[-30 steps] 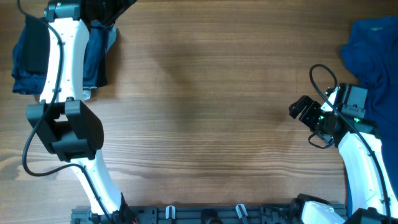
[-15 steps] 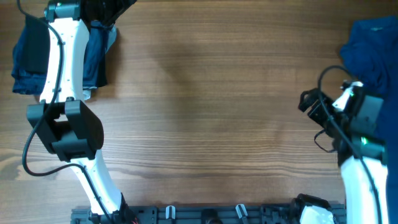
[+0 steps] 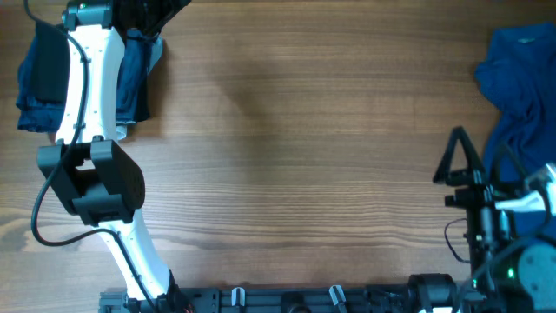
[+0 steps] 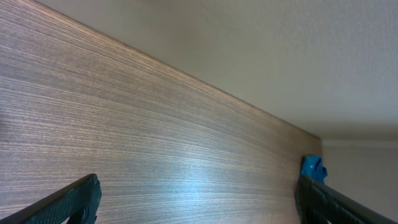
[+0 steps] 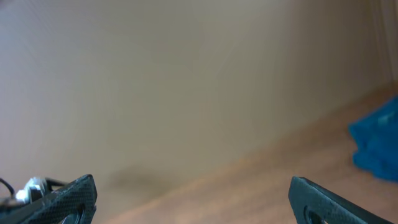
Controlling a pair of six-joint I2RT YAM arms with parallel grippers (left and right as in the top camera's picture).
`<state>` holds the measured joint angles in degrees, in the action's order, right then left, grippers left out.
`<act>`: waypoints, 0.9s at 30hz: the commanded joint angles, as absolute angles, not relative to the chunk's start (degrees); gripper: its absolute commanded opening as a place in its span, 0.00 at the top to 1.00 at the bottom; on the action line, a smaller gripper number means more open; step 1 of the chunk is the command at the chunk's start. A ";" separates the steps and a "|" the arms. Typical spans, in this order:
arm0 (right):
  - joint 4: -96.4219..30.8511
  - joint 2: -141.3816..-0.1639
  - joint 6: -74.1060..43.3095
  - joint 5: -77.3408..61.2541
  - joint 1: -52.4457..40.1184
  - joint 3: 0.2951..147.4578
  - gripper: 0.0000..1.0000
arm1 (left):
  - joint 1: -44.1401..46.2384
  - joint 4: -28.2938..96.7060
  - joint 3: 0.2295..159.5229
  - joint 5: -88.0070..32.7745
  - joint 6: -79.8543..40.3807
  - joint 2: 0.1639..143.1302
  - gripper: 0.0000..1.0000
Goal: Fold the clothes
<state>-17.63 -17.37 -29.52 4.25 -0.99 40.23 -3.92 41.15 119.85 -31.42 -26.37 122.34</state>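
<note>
Little of the black shirt (image 3: 149, 16) can be made out. From overhead, a black mass shows at the far left corner of the bench (image 3: 287, 148), just beside the left arm's wrist and partly hidden by the arm. I cannot tell how it lies. Next to it, under the left arm (image 3: 87, 78), sit the dark blue folded clothes (image 3: 35, 83). The left hand (image 4: 199, 208) is open, its two fingers spread wide over bare wood with nothing between them. The right hand (image 5: 193, 199) is also open and empty, tilted up toward the wall (image 5: 186, 74) at the near right. The royal blue garment (image 3: 521, 78) lies crumpled along the right edge.
</note>
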 commanded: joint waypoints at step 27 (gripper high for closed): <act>7.03 -0.19 -15.33 -5.23 1.21 0.27 0.00 | -4.01 41.15 120.01 -32.10 -26.11 122.26 0.00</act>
